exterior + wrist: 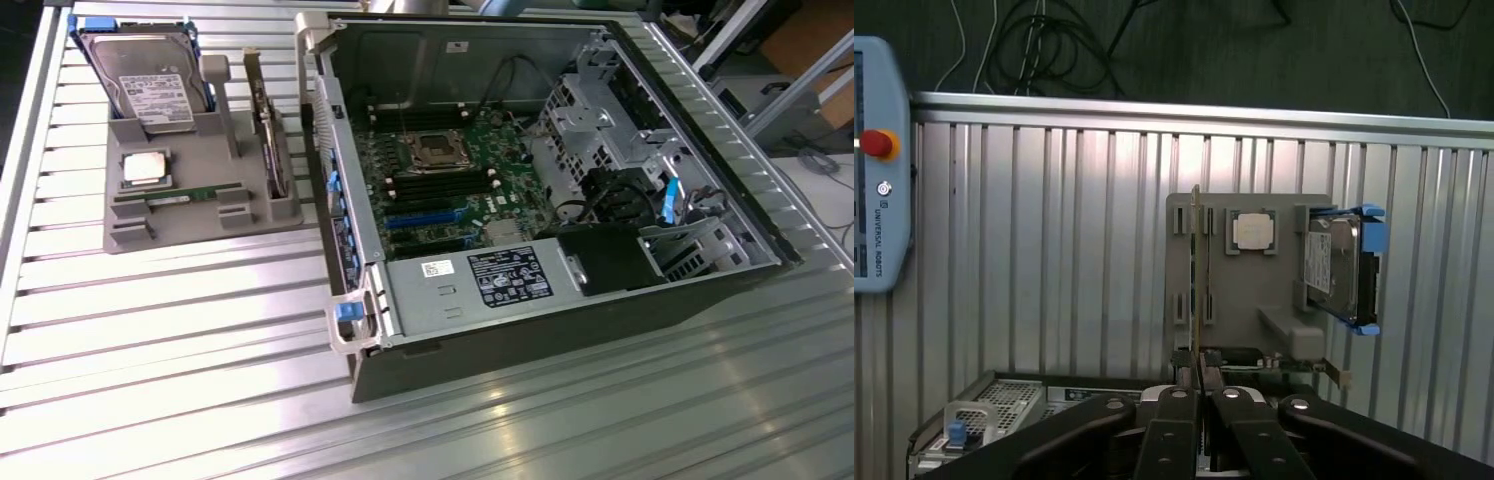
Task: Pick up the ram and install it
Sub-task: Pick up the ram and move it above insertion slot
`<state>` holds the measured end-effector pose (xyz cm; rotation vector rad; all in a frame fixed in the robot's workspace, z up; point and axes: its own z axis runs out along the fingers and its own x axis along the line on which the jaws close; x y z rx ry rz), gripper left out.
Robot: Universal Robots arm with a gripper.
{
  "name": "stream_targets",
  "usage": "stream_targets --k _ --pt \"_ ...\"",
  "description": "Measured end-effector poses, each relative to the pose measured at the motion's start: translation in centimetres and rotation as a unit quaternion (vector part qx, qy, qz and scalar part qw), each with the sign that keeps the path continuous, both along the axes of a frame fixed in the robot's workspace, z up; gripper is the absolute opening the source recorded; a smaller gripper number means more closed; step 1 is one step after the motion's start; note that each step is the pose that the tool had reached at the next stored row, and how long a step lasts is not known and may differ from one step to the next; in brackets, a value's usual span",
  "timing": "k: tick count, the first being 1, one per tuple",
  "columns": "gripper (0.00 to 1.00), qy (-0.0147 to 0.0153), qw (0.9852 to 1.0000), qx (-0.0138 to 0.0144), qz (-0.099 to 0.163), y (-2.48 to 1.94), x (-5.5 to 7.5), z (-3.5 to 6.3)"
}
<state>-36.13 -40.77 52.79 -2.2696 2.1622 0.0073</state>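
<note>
Ahead of the closed jaws lies the ram (180, 195) — untouched.

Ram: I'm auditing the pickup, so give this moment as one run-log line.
ram: in holder slot, untouched | gripper: shut, empty, clear of ram | case: open

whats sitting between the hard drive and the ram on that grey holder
The square silver processor chip, lying flat in its own pocket of the grey holder, between the hard drive and the ram. The exterior view shows it.
</note>
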Motion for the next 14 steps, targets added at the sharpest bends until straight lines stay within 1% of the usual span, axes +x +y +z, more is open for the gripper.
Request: stream_targets --k 3,6,9,12,14 --pt "0.12 0.0 1.0 0.0 0.0 0.0 0.0 0.45" --pt "0.12 0.0 1.0 0.0 0.0 0.0 0.0 1.39" --pt "0.12 0.0 1.0 0.0 0.0 0.0 0.0 1.91" --pt "0.12 0.0003 1.0 0.0 0.0 0.0 0.1 2.01" --pt "0.12 0.0017 1.0 0.0 0.0 0.0 0.3 1.89"
